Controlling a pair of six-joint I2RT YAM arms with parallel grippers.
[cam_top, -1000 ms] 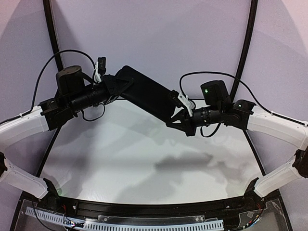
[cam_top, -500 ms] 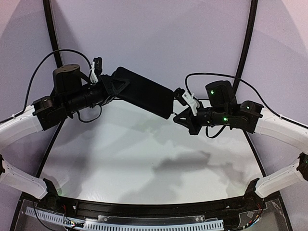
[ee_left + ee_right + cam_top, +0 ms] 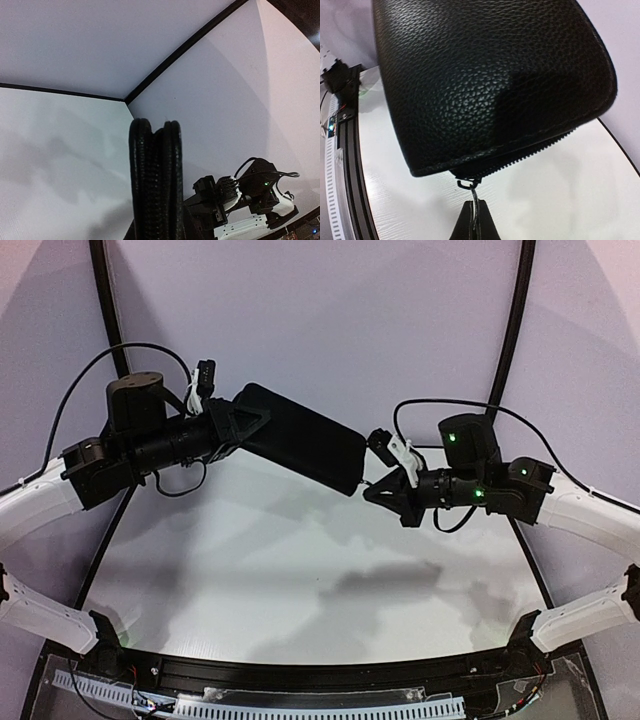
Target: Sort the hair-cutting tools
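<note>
pale walls [image 3: 330, 320] and black poles [image 3: 108, 310] back a white table [image 3: 250, 570]. the 2 arms reach in from either side and meet above it. between them a black case [image 3: 300, 440] hangs in the air, slanting down from left to right. the left gripper [image 3: 240, 423] is clamped on the case's upper end, jaws parted only by its thickness. the right gripper [image 3: 372, 492] sits just off the lower corner, jaws pressed together on the thin zip pull [image 3: 470, 192] hanging from that corner. where the scissors and combs lie cannot be told.
</note>
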